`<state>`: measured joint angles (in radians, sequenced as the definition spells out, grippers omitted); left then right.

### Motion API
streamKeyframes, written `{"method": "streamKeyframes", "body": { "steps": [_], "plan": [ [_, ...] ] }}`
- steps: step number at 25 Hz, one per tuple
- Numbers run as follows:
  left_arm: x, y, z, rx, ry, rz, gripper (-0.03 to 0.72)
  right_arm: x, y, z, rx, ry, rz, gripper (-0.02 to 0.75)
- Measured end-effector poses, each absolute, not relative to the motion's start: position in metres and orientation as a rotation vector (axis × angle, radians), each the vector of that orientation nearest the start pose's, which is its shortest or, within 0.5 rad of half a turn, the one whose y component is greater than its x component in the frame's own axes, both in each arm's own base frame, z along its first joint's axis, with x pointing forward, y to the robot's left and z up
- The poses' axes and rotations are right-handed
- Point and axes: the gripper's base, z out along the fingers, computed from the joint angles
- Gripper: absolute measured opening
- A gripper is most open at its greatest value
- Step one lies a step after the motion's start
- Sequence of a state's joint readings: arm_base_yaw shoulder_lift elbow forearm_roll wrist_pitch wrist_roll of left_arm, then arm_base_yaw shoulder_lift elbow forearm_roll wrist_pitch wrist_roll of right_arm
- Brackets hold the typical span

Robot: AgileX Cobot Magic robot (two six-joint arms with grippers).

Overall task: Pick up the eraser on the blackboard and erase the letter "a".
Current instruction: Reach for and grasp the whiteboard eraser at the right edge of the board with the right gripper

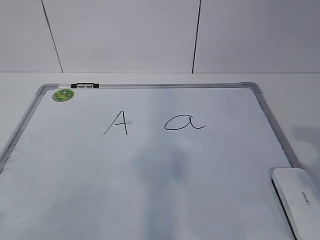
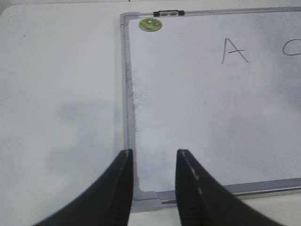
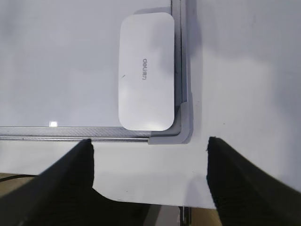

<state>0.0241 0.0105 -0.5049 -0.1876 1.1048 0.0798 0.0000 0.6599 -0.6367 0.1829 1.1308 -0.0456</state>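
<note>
The blackboard (image 1: 150, 180) is a large white board with a grey frame, lying flat on the table. The letter "a" (image 1: 184, 123) is drawn in thin black cursive right of a capital "A" (image 1: 118, 123). The white eraser (image 1: 299, 200) lies on the board's near right corner; it also shows in the right wrist view (image 3: 146, 70), lettering up. My right gripper (image 3: 149, 146) is open and empty, above the table just short of that corner. My left gripper (image 2: 154, 155) is open and empty over the board's near left corner (image 2: 146, 195). Neither gripper shows in the exterior view.
A round green sticker (image 1: 63, 94) and a small black-and-silver marker (image 1: 85, 86) sit at the board's far left corner. A white wall stands behind the table. The table's front edge (image 3: 155, 200) runs under the right gripper.
</note>
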Motion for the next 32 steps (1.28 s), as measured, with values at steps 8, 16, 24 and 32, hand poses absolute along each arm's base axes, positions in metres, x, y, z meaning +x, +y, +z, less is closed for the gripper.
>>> {"method": "streamKeyframes", "body": {
  "steps": [8, 16, 24, 32],
  "plan": [
    [-0.006, -0.019, 0.277, 0.074, 2.074, -0.219, 0.236, 0.111, 0.015, 0.287, -0.033, 2.731, 0.233, 0.592],
    [-0.006, -0.019, 0.277, 0.074, 2.074, -0.219, 0.235, 0.143, 0.016, 0.293, -0.041, 2.842, 0.257, 0.592],
    [-0.006, -0.019, 0.277, 0.074, 2.073, -0.221, 0.239, 0.168, 0.018, 0.284, -0.026, 2.933, 0.301, 0.592],
    [-0.006, -0.019, 0.277, 0.074, 2.073, -0.221, 0.239, 0.183, 0.018, 0.271, -0.01, 2.982, 0.299, 0.592]
  ]
}}
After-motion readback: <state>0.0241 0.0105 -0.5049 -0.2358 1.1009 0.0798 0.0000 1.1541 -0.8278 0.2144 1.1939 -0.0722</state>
